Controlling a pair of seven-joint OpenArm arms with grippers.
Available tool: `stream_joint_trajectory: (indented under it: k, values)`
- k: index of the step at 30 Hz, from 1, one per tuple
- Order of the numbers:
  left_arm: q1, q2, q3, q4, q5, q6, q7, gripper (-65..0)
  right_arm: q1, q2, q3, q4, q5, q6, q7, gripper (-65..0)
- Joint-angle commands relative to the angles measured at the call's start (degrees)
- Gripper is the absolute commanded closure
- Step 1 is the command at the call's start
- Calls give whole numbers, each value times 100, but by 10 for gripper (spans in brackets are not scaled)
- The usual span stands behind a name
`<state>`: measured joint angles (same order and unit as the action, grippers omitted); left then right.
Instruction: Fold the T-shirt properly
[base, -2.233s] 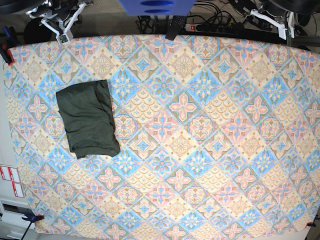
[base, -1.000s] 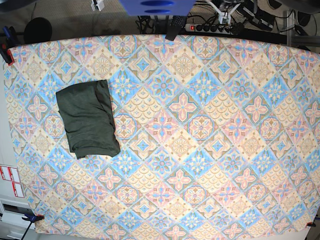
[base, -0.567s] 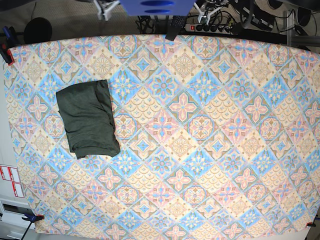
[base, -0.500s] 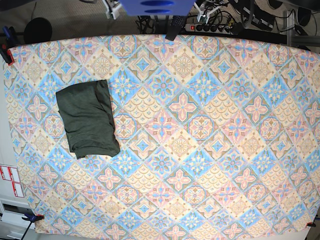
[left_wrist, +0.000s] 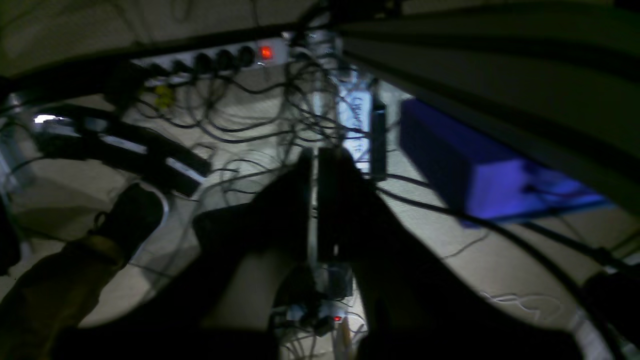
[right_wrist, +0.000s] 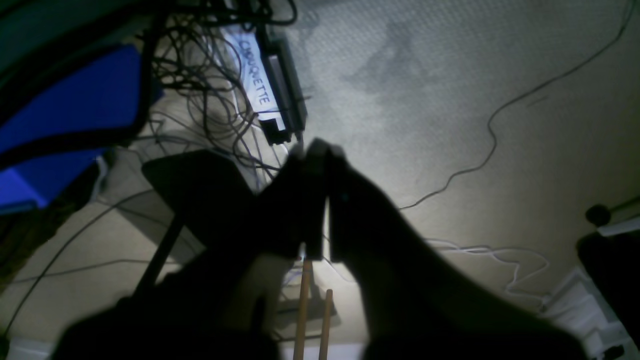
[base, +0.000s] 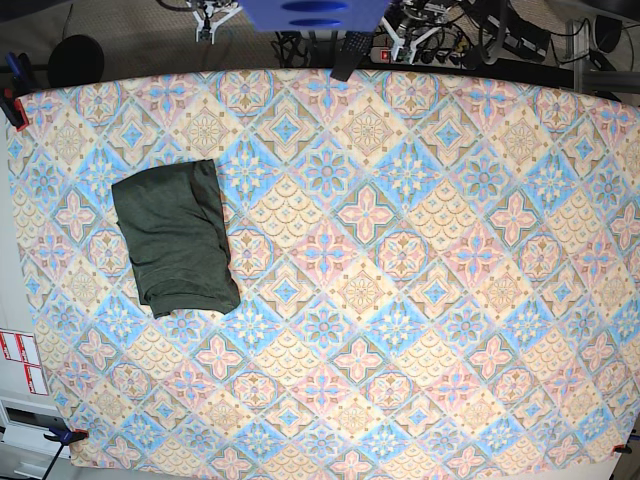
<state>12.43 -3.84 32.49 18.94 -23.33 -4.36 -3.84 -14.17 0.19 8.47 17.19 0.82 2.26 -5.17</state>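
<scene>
We see the bench (base: 400, 300) covered with a patterned tile-print cloth, nothing else on it besides the T-shirt (base: 177, 238). The T-shirt is folded into a compact dark green rectangle, lying flat near the bench's left edge, closer to the far-left corner than the near one. Beyond the far edge: a blue box (base: 310, 12), a power strip (base: 385, 52) with a red light, tangled cables (base: 430, 25). Both claws are off the bench, past its far edge, well apart from the T-shirt. Left claw (left_wrist: 315, 165): fingers together, just a thin slit between them, holding nothing, pointing at floor cables and the blue box (left_wrist: 480, 185). Right claw (right_wrist: 315, 155): fingers together too, empty, over bare floor, with cables (right_wrist: 210, 90) and two wooden sticks (right_wrist: 312, 320) below. Nothing lies on or against the T-shirt.
</scene>
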Motion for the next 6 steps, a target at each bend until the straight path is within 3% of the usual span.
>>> stream_joint_trajectory:
  k: [1, 6]
  values:
    - [37, 36, 8, 9, -10, -17, -25, 0, 6, 30, 10, 17, 10, -20, 38, -2]
    - [19, 72, -1, 18, -18, -17, -34, 0, 33, 30, -16, 8, 10, -20, 29, -2]
